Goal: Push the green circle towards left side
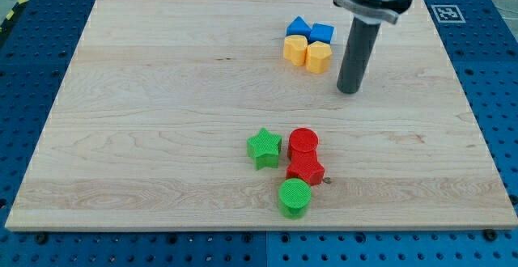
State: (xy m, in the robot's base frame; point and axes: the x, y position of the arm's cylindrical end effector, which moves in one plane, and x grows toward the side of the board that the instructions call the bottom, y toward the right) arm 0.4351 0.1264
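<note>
Camera view, rod's top cropped, my tip point(348, 91) near yellow blocks point(307, 53)

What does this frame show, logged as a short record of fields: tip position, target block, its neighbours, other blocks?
tip: my tip rests on the board, just right of the upper cluster, touching no block
target: green circle, near the view's bottom, far from the tip
neighbours: red block touching above it; red circle; green star to their left
upper cluster: blue triangle, blue block, two yellow blocks
</note>
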